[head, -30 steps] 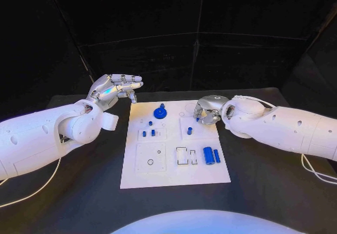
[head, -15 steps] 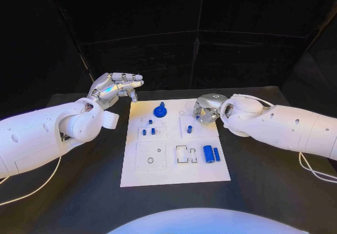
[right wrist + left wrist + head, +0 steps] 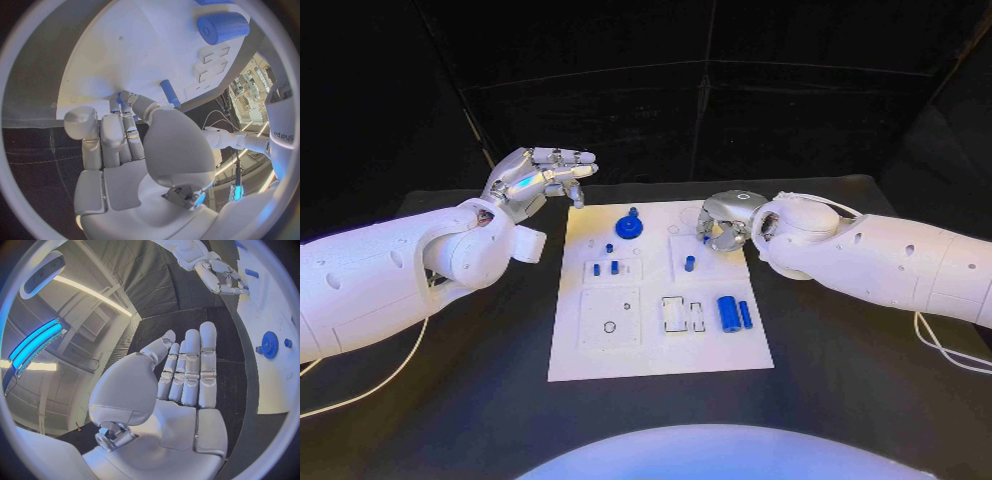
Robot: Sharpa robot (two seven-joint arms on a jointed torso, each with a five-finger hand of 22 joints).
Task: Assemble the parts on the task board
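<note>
Small blue part pinched by right hand fingers above task board far edge; should be lowered slowly, kept upright. Left hand fingers extended, nothing held.

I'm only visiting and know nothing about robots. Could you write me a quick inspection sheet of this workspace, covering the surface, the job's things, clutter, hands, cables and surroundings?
Surface: black table, matte, bearing the white task board.
Job's things: blue gear at the board's far end; small blue pegs near the middle; blue cylinder and a thinner blue rod on the right.
Clutter: nothing seen.
Hands: left hand raised beside the board's far left corner, fingers apart, holding nothing; right hand low over the board's far right, a small blue piece at its fingertips.
Cables: white cable beside the right arm.
Surroundings: dark curtained backdrop.
</note>
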